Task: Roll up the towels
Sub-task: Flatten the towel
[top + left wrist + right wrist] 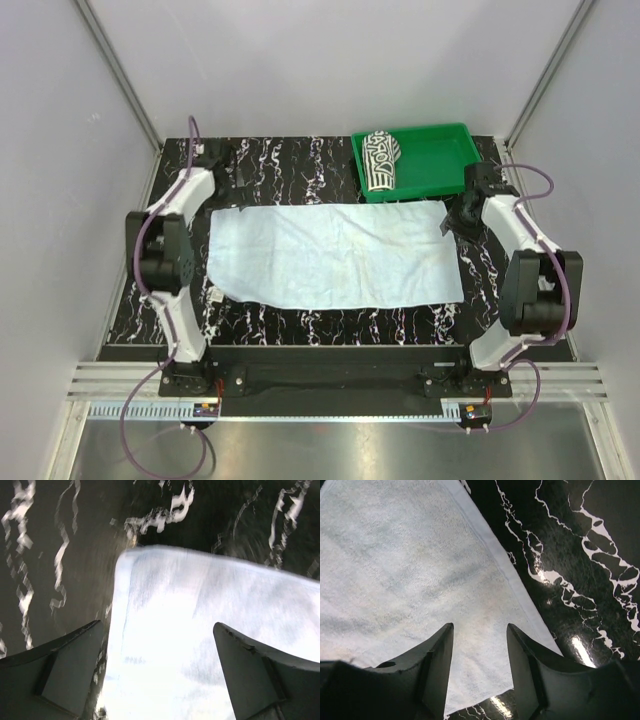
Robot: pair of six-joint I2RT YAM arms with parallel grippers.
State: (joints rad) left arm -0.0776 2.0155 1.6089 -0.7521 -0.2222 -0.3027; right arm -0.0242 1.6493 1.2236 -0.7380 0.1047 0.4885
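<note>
flat blue towel, rolled striped towel

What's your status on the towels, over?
Both open: left gripper over the pale blue towel at its far-left corner, right gripper over its right edge. Pale blue towel flat, unrolled. Striped towel rolled, in green tray. Nothing lying on the flat towel.

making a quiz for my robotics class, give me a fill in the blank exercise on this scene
1. The striped towel in the tray is already ____.
2. The flat towel on the table is pale ____.
3. The left pincer hangs over a corner of the flat towel with its jaws ____.

Missing words: rolled; blue; open
</note>
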